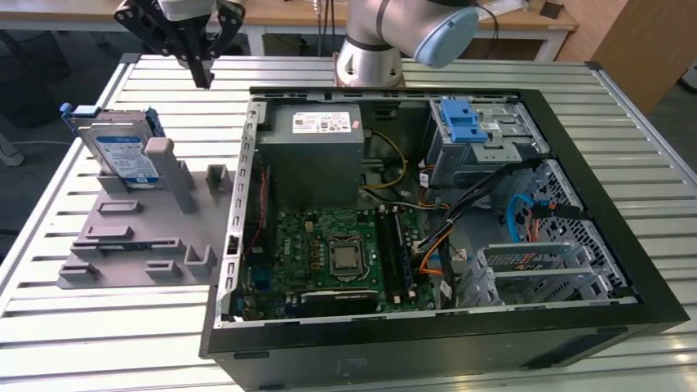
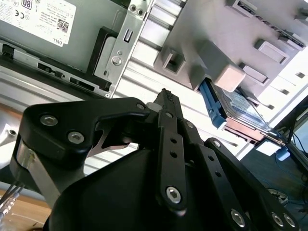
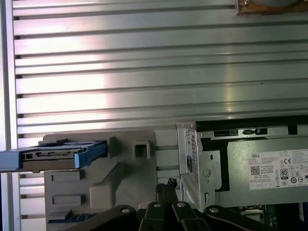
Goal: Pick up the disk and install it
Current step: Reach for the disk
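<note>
1. The disk (image 1: 117, 151) is standing on edge in the rack (image 1: 130, 237), at the rack's end nearest the arm (image 1: 381, 33). Its white-and-blue label is showing in the exterior view, and blue rails are running round its edges.
2. A grey post of the rack is standing just in front of the disk's labelled face. In both wrist views the disk (image 2: 243, 108) (image 3: 53, 156) is sticking out past the rack (image 2: 202, 43) (image 3: 125, 168).
3. Nothing is gripping the disk.
4. The gripper (image 1: 201, 80) is hanging well above the rack's arm-side end, apart from the disk and pointing down.
5. The fingers (image 1: 201, 65) are clenched tip to tip and grasping nothing, as both wrist views show (image 2: 166, 95) (image 3: 166, 184).
6. In the first wrist view the tips are lying over the strip between the rack and the case (image 1: 436, 339).
7. The rack is lying flat on the slatted tabletop (image 1: 109, 327).
8. The case is lying just beside the rack, on the exterior view's right, with its open side facing up.
9. Inside it, the power supply (image 1: 316, 139) is sitting in the corner closest to the rack's disk end. Both wrist views are catching it (image 2: 38, 29) (image 3: 269, 163).
10. The motherboard (image 1: 326, 245) is lying along the case's rack side, farther from the arm than the power supply.
11. A blue-latched bay (image 1: 468, 122) is sitting on the case's side away from the rack.
</note>
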Action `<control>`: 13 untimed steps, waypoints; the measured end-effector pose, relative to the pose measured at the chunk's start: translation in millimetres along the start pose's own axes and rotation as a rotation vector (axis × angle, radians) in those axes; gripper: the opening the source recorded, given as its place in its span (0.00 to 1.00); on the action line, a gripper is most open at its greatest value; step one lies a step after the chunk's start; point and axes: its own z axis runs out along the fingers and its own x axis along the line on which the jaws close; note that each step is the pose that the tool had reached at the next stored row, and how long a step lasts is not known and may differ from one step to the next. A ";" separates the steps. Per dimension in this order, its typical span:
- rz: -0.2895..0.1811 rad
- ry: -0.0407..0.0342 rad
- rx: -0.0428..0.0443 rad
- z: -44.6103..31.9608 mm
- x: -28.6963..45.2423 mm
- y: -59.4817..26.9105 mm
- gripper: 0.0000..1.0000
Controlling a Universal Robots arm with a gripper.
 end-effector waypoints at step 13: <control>0.000 0.0023 0.0002 0.8 16.4 3.5 0.11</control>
